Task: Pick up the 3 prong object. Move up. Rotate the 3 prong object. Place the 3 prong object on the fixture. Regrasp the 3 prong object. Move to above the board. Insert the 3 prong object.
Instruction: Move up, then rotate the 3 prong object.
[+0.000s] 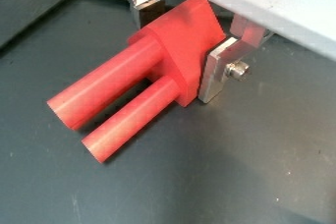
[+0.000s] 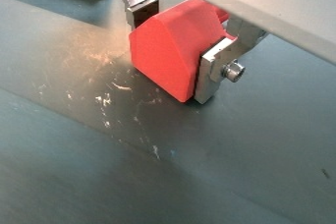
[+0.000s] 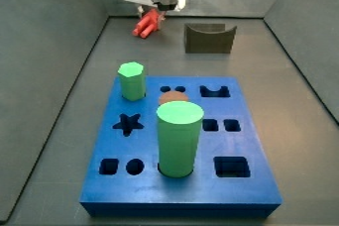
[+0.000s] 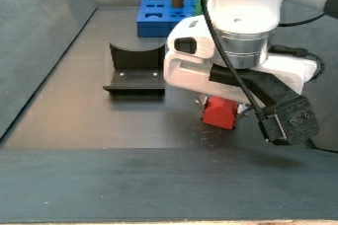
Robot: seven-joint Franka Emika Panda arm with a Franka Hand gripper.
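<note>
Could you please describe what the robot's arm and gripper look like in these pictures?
In a side view the arm is a glossy white rounded column, with black cables running down its front to a white wrist housing that carries a black camera block. The gripper, low over the dark floor, has flat silver metal fingers; a small bolt shows on one finger in both wrist views.
</note>
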